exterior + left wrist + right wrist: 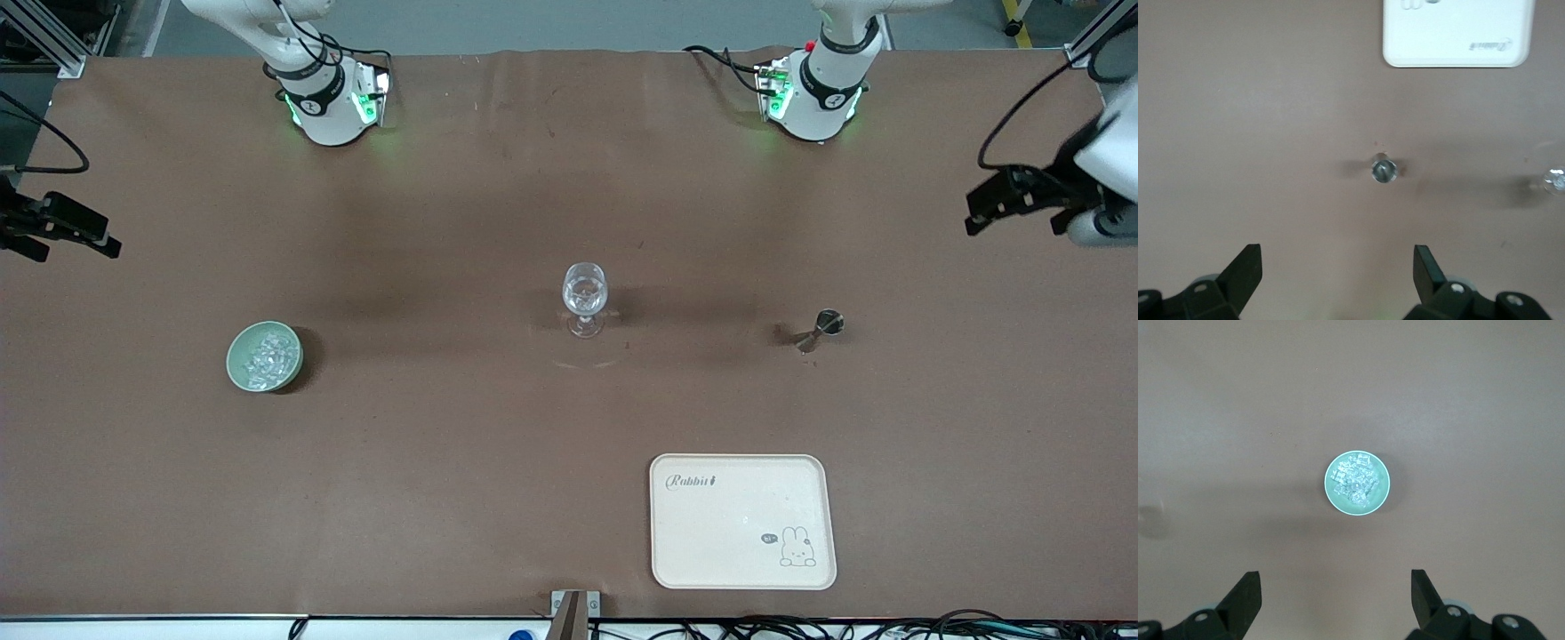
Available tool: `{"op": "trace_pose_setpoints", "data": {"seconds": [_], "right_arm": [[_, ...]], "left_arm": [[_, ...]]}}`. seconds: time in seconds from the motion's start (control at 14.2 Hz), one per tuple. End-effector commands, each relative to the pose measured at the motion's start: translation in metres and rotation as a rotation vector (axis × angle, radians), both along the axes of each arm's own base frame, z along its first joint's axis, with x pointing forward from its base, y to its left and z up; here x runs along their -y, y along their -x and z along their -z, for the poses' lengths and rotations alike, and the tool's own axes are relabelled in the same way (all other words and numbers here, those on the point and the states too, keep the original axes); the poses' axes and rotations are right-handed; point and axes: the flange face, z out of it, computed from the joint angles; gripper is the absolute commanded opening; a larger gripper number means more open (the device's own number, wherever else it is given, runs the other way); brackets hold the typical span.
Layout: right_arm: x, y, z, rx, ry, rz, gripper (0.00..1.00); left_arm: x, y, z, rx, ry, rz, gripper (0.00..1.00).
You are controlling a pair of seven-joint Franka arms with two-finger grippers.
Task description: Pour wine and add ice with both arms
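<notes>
A small shiny metal jigger (820, 329) holding the wine stands on the brown table toward the left arm's end; the liquid itself cannot be made out. My left gripper (978, 213) hangs high over that end, open and empty (1337, 267), with the jigger (1383, 169) in its view. A pale green bowl (236, 356) with a heap of clear ice (269, 354) sits toward the right arm's end. My right gripper (76, 238) is up over that end, open and empty (1335, 590), looking down on the ice (1355, 482) in the bowl (1382, 495).
A clear stemmed wine glass (584, 298) stands upright mid-table between the bowl and the jigger, also seen as the glass (1555, 180) in the left wrist view. A cream tray (742, 520) with a rabbit print lies nearer the front camera, tray (1455, 33).
</notes>
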Motion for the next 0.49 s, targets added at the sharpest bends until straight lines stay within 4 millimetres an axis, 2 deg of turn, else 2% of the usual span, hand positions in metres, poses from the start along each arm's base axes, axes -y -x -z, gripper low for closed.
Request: {"op": "trace_pose_setpoints", "data": {"seconds": [0.0, 0.21, 0.42], "right_arm": [[0.000, 0.003, 0.005, -0.008, 0.011, 0.002, 0.99], [0.003, 0.001, 0.029, -0.021, 0.009, 0.009, 0.99], [0.005, 0.000, 0.075, -0.025, 0.010, 0.017, 0.98]], "left_arm": [[-0.018, -0.025, 0.032, -0.057, 0.036, -0.064, 1.00], [-0.044, -0.042, 0.082, -0.158, 0.066, -0.327, 1.00], [-0.038, -0.052, 0.116, -0.236, 0.121, -0.481, 1.00]]}}
